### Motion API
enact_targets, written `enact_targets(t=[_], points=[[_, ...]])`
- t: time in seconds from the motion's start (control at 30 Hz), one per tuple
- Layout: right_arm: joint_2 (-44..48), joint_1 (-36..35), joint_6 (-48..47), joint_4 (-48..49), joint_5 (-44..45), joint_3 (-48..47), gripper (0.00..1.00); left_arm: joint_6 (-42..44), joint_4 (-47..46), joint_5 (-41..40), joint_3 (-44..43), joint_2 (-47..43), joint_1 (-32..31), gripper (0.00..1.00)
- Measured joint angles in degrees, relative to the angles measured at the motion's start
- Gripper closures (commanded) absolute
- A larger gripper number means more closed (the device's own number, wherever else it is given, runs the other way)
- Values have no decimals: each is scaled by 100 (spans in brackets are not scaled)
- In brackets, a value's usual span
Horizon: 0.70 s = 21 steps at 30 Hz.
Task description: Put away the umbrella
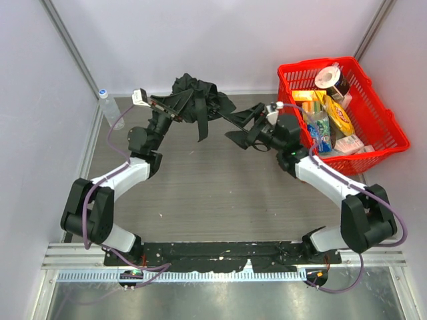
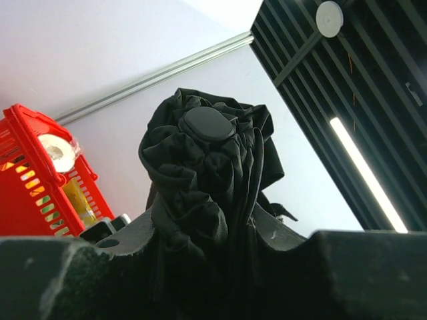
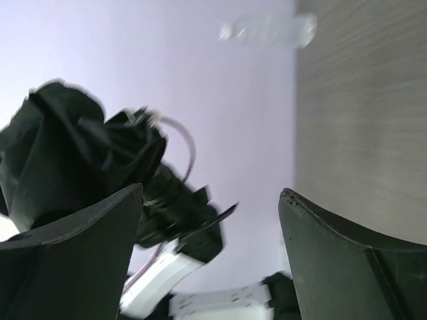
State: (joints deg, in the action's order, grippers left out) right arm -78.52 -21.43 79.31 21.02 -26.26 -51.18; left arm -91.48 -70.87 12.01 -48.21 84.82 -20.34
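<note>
The black umbrella [image 1: 195, 93] is gathered into a crumpled bundle at the back middle of the table, with a strip of fabric hanging down toward me. My left gripper [image 1: 179, 110] is shut on its lower part. In the left wrist view the folds and round top cap of the umbrella [image 2: 207, 153] rise from between the jaws of the left gripper [image 2: 213, 250]. My right gripper [image 1: 233, 129] stands open just right of the bundle, apart from it. In the right wrist view the right gripper [image 3: 210, 220] has nothing between its fingers, and the umbrella [image 3: 67, 157] lies off to the left.
A red basket [image 1: 383, 123] full of groceries stands at the back right, close behind the right arm, and the red basket [image 2: 27, 193] also shows in the left wrist view. A clear water bottle [image 1: 109, 107] stands at the back left by the wall. Walls close in on three sides.
</note>
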Motion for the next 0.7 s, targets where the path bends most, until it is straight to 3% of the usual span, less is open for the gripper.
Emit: enact_targets(t=[0.17, 0.37, 0.7], points=[[-212, -780, 1609, 1172, -59, 136, 13, -125, -4, -2, -160, 76, 0, 100], [-133, -1036, 2684, 1521, -28, 713, 14, -155, -26, 0, -319, 90, 0, 100], [-142, -1156, 3362, 1934, 7, 855, 14, -262, -55, 122, -437, 181, -28, 100]])
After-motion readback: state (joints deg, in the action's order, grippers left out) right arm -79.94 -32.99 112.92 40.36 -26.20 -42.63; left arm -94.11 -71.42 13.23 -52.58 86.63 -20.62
